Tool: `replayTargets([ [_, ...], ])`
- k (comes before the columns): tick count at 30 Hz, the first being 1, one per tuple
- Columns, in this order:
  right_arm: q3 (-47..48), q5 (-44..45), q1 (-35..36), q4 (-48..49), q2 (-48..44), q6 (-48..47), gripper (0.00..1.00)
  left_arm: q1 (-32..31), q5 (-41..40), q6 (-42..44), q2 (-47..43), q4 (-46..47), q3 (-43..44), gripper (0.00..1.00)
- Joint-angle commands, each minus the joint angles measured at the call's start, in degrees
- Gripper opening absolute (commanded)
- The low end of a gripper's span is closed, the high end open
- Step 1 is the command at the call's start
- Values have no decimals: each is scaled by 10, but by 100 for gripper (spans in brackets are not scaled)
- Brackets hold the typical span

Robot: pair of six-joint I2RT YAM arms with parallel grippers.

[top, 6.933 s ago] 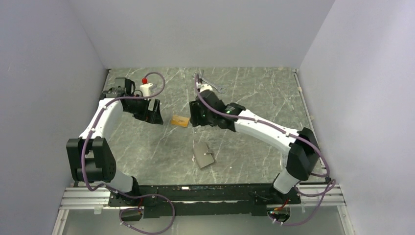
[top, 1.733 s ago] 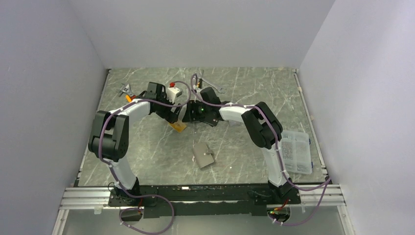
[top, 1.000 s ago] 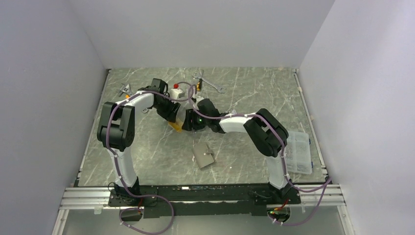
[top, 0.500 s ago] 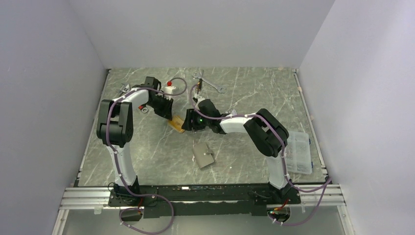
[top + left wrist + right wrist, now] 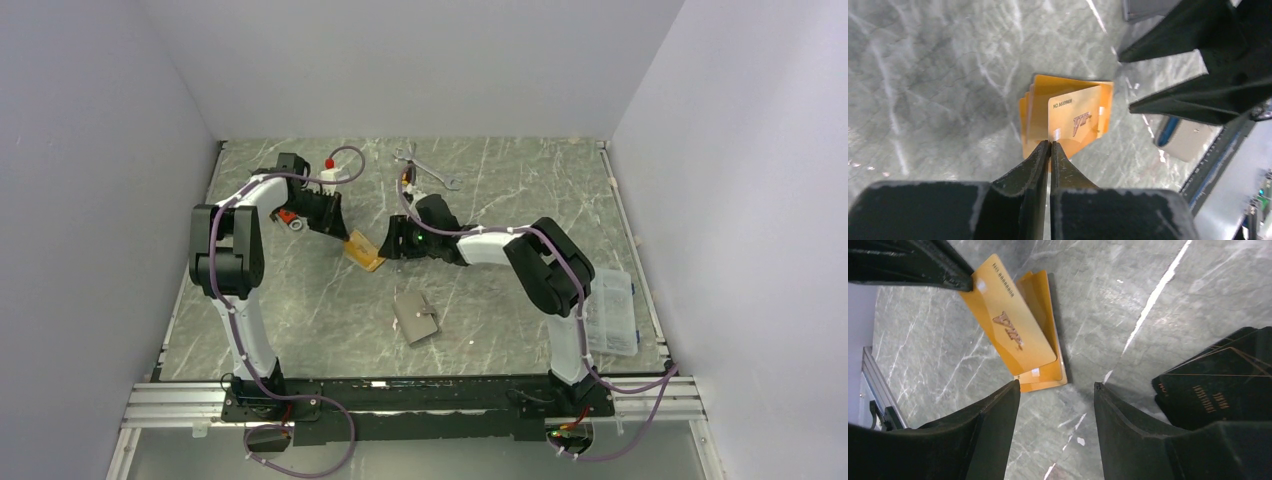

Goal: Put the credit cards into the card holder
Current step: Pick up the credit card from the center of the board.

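Orange card (image 5: pixel 1075 119) tilted, high end pinched in left hand (image 5: pixel 1050 144).

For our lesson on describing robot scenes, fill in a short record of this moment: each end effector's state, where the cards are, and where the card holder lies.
Left end effector: shut on one edge of the top orange card
Top orange card: tilted over the orange stack, printed face showing
Right end effector: open, holding nothing, beside the orange stack
Black cards: lying on the table, close to the right end effector
Card holder: on the table, apart from the cards, nearer the arm bases
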Motion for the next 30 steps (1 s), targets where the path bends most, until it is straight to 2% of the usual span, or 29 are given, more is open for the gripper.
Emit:
replayTargets([
  [1,27,-42,-18,9,-10,-25,59,4,83,21,-21,-38,24,0],
  [6,39,-83,-30,48,-15,-57,61,4,126,52,-25,-69,29,0],
  [13,35,-213,-54,182,10,-65,62,5,195,119,-26,-143,56,0],
  [18,11,-271,-66,304,24,-27,58,5,234,152,-37,-177,57,0],
  [24,7,-309,-67,383,45,20,51,5,254,173,-41,-208,64,0],
  [30,-3,-337,-65,419,51,52,43,6,266,184,-46,-228,73,0],
])
